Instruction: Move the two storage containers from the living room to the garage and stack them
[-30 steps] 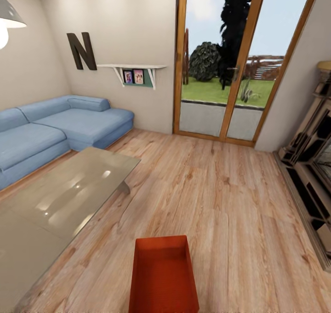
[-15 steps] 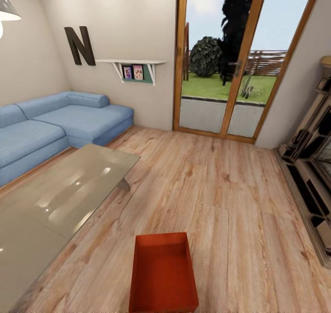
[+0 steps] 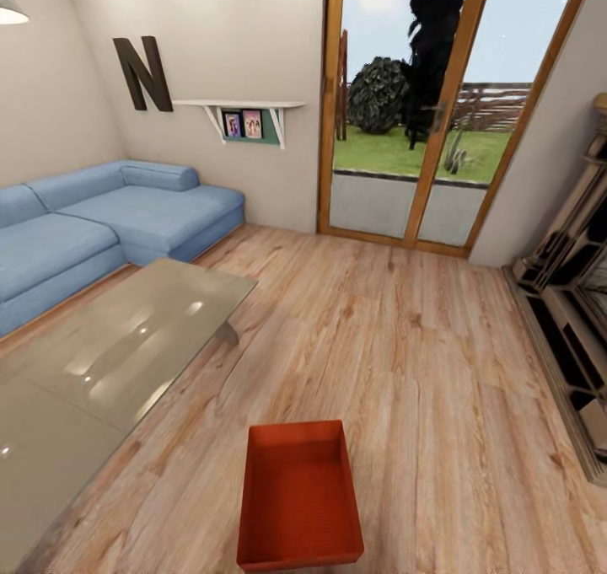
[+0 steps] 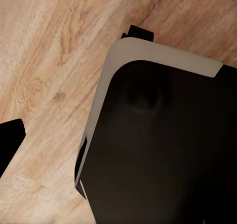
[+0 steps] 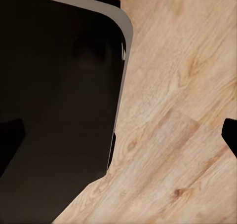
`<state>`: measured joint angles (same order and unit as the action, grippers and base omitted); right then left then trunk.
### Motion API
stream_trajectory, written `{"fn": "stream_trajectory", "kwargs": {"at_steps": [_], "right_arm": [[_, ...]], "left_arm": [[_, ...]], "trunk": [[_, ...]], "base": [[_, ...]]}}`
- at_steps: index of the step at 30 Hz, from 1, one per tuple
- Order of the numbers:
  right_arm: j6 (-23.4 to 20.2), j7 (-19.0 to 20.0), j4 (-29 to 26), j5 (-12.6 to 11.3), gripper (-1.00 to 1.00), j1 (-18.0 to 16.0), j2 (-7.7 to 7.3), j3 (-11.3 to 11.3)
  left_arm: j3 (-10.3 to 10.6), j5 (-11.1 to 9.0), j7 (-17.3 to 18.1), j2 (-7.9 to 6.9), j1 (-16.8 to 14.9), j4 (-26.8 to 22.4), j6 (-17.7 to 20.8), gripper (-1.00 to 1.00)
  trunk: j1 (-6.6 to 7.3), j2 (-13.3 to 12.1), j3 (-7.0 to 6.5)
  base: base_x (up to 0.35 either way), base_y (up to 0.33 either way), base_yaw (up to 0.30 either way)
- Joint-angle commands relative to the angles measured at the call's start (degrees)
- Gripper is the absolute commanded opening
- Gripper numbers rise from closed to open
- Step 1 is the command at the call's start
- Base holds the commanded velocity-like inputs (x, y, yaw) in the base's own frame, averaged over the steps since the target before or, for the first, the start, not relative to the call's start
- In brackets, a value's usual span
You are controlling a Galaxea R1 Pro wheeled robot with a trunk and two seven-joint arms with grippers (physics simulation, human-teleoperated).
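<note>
Living room, approach stage. One orange-red container (image 3: 300, 498) sits open side up on the wood-plank floor (image 3: 421, 372), low in the head view and centred ahead of the robot, its long axis running straight away from the robot toward the glass doors (image 3: 421, 110); the second container is not identified here. A glass tabletop (image 3: 110, 363) lies left of the container, well apart from it, with the blue sofa (image 3: 101, 228) beyond, and a shelving unit (image 3: 573, 304) stands along the right wall. Each wrist view looks steeply down along its fingers onto the planks and a dark, light-edged panel, probably the robot's own base; a dark tip at the frame edge in the left wrist view (image 4: 10, 140) and another in the right wrist view (image 5: 231, 135) may be fingers, but whether either pair is spread or closed cannot be told, and nothing is visibly held. Judged from these poses, both arms hang low beside the base, with the container lying forward of the fingers and between the two sides, so neither arm appears clearly nearer. The coming move likely requires closing on the container and bringing both arms forward to its long walls.
</note>
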<state>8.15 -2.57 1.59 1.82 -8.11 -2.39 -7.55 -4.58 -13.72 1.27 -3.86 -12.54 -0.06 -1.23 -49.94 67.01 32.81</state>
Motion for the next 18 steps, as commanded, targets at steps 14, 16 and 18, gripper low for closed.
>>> {"fn": "stream_trajectory", "kwargs": {"at_steps": [14,16,18], "right_arm": [[0.27,-0.27,0.17,0.20,1.00,-0.07,0.01,-0.36],[0.27,-0.29,0.17,0.20,1.00,-0.07,0.01,-0.36],[0.27,-0.28,0.17,0.20,1.00,-0.07,0.01,-0.36]], "left_arm": [[-0.43,-0.07,0.13,0.00,-0.03,0.06,-0.13,1.00],[-0.43,-0.07,0.13,0.00,-0.03,0.06,-0.10,1.00],[-0.43,-0.07,0.13,0.00,-0.03,0.06,-0.11,1.00]], "trunk": [[0.00,0.03,1.31],[0.00,0.03,1.49],[0.00,0.03,1.67]], "base": [[0.000,0.000,0.000],[0.000,0.000,0.000],[0.000,0.000,0.000]]}}
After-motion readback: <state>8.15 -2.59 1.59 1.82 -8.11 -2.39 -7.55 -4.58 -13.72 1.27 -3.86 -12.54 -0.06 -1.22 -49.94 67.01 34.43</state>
